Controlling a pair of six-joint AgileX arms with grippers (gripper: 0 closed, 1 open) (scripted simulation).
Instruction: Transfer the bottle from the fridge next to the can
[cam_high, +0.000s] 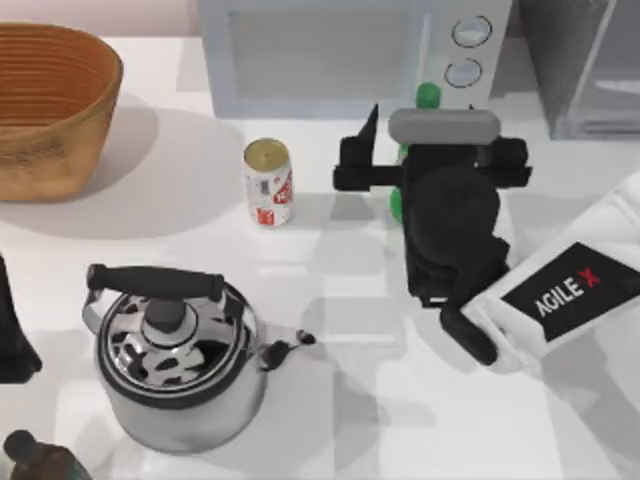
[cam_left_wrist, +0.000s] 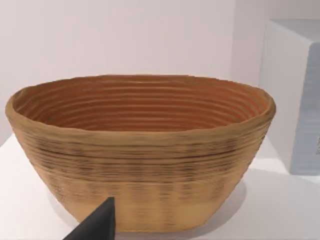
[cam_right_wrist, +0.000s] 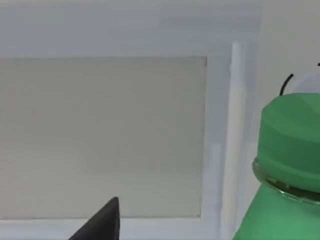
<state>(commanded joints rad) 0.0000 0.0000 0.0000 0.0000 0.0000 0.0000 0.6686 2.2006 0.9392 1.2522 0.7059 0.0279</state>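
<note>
The green bottle (cam_high: 396, 205) stands in front of the microwave, to the right of the can (cam_high: 268, 182) with a hand's width of table between them. Its green cap (cam_right_wrist: 292, 145) rises close in the right wrist view. My right gripper (cam_high: 425, 150) hangs around the bottle's upper part with its fingers spread wide, one black finger (cam_high: 370, 128) on the can's side. The fridge (cam_high: 585, 70) stands at the back right corner. My left arm (cam_high: 12, 330) is parked at the left edge, and a fingertip (cam_left_wrist: 97, 222) of its gripper points at the basket.
A woven basket (cam_high: 50, 100) sits at the back left. The pale microwave (cam_high: 330, 60) with two knobs stands at the back middle. A steel kettle (cam_high: 170, 350) stands at the front left, with a dark brown bottle (cam_high: 30, 458) in the corner beside it.
</note>
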